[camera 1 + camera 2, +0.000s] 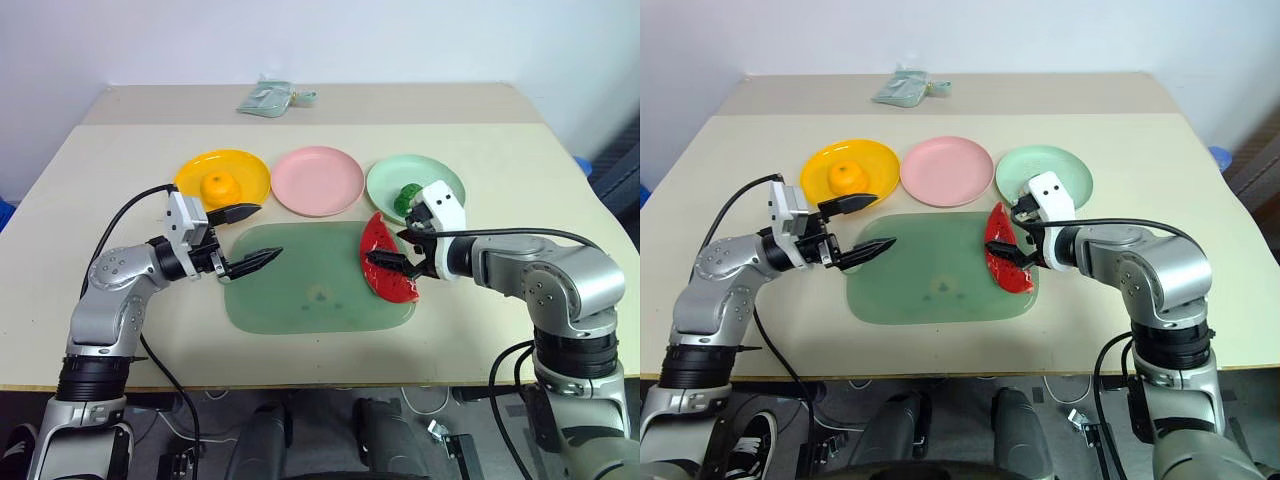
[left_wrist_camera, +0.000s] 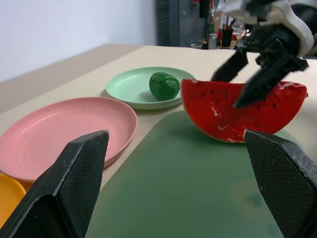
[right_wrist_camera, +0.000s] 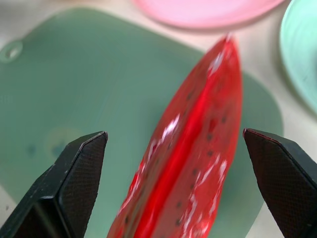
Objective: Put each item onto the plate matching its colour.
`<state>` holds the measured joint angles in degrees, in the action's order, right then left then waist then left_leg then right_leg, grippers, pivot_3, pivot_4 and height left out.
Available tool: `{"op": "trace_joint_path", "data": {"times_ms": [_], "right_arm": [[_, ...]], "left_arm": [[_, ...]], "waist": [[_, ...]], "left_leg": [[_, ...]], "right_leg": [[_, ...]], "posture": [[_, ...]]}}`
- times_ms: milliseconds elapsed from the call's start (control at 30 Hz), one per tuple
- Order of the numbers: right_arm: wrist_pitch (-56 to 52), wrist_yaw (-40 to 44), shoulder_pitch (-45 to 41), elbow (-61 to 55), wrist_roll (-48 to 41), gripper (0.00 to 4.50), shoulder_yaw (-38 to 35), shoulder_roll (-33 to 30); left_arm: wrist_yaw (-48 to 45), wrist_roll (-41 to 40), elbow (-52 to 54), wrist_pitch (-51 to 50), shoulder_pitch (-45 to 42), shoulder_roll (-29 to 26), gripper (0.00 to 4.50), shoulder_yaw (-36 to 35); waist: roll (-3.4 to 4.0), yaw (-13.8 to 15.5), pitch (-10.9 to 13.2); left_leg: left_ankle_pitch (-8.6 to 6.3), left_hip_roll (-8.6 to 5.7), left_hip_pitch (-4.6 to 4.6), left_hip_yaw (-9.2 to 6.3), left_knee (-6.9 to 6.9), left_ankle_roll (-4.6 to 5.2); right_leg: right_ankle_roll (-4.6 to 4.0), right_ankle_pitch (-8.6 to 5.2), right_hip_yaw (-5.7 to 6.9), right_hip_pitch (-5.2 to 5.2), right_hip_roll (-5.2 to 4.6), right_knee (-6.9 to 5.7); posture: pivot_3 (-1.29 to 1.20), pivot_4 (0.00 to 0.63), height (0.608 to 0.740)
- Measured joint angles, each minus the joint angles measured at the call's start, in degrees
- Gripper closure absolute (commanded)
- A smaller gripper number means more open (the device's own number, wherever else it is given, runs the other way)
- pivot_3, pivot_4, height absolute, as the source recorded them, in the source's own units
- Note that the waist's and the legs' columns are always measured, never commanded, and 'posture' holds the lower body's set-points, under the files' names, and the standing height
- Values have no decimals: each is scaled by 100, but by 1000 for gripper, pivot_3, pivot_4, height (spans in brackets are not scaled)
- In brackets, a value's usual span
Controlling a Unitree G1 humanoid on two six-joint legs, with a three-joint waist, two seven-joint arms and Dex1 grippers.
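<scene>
The red watermelon wedge [image 1: 385,268] stands on its rind at the right edge of the dull green tray [image 1: 300,290]. My right gripper [image 1: 393,250] is open and hangs over the wedge [image 3: 193,148], with a gap on each side between wedge and fingers [image 3: 64,188]. The round orange fruit [image 1: 219,186] sits on the yellow plate [image 1: 252,168]. On the mint green plate [image 1: 445,175] lies the dark green lump [image 1: 408,196]. The pink plate [image 1: 317,180] between them holds nothing. My left gripper [image 1: 268,232] is open and empty over the tray's left edge, pointing toward the wedge [image 2: 233,116].
A small pale green packet [image 1: 265,98] lies at the far edge of the beige table. A blue object [image 1: 584,166] sits off the table's right side. Cables trail from both arms over the table's front edge.
</scene>
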<state>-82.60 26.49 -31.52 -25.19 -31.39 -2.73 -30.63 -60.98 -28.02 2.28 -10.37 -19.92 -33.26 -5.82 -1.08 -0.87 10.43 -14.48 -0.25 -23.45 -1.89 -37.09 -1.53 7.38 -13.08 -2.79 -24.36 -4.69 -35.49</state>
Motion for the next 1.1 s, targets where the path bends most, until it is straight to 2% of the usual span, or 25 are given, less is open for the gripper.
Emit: {"op": "trace_joint_path", "data": {"times_ms": [100, 200, 367, 433, 600, 800, 933, 1100], "right_arm": [[-41, -5, 93, -4, -37, 35, 55, -28], [-10, -14, 94, -3, -32, 838, 85, -98], [190, -83, 90, 12, 18, 3407, 111, -122], [222, -87, 89, 12, 21, 4116, 118, -122], [372, -78, 11, 28, 3, 4225, 177, -42], [1261, -142, -988, 430, 26, 4225, 173, 659], [2407, -202, -1531, 1662, 584, 4225, 482, 972], [4207, -154, -1730, 3606, 1343, 4225, 818, 1481]], "left_arm": [[11, 0, 2, 3, 3, 24, 0, 10], [20, 2, 2, 14, 3, 31, 0, 16], [24, 6, 2, 69, 5, 35, 0, 17], [26, 6, 4, 70, 9, 34, 0, 19], [33, 5, 5, 68, 16, 34, 0, 20], [394, 19, -42, 96, -109, 216, 0, -12], [886, 348, -328, 317, -296, 282, 0, -68], [1591, 1012, -847, 610, -382, 351, 0, -45]], "waist": [[0, -5, 0], [0, -6, 0], [0, -4, 0], [0, -4, 0], [0, -8, 0], [-1, -18, -1], [-2, 2, -1], [-1, -32, -1]], "left_leg": [[0, 0, 0, 0, -1, 0], [0, 0, 0, 0, 0, 0], [0, 0, 0, 0, -1, 0], [0, 0, 0, 0, -1, 0], [0, 0, 0, 0, -1, 0], [0, 2, 1, -2, 0, 0], [0, -1, 1, -1, -1, 0], [0, -1, 1, 1, 6, -1]], "right_leg": [[0, 0, 0, 0, 0, -1], [0, 0, 0, 0, 0, -1], [0, 0, 0, 0, 1, 0], [0, 0, 0, 0, 0, -1], [0, 0, 0, 0, 1, -1], [0, 0, 1, 0, 3, -2], [1, 1, 1, 3, 2, -1], [1, 0, 1, -2, 3, 0]], "posture": [[0, 150, 740], [0, 150, 740], [0, 150, 740], [0, 150, 740], [0, 150, 740], [0, 150, 740], [0, 150, 740], [0, 150, 740]]}}
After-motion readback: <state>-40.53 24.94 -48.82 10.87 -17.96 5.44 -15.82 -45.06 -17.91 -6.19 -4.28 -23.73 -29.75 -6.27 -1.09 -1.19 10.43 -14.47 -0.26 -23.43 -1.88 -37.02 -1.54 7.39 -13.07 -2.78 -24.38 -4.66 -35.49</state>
